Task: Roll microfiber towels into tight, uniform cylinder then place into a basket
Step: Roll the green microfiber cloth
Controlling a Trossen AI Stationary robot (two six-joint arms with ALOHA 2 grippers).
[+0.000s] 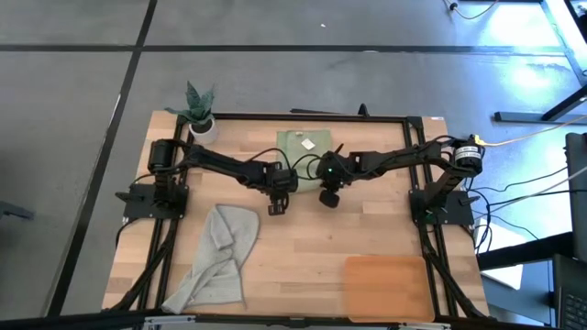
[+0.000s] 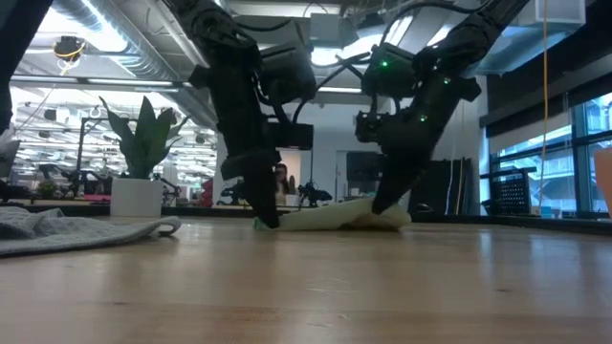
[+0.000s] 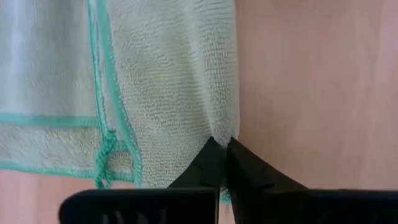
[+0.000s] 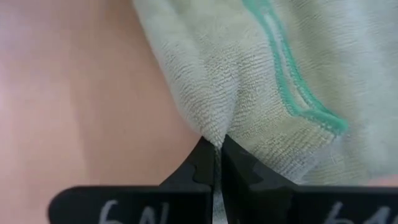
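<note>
The green towel (image 1: 305, 147) lies at the far middle of the wood table (image 1: 303, 238), partly folded, soft and fuzzy with a bright teal stitched edge and a small white tag. The left gripper (image 3: 222, 152) pinches one near edge of it, jaws tight on the cloth. The right gripper (image 4: 216, 149) pinches the other near edge the same way, jaws squeezed on a little fold. The grey towel (image 1: 215, 257) lies crumpled and long at the near left. The basket (image 1: 385, 286), flat and orange-brown with round corners, sits at the near right. A spiky plant (image 1: 198, 108) in a white pot stands at the far left corner.
</note>
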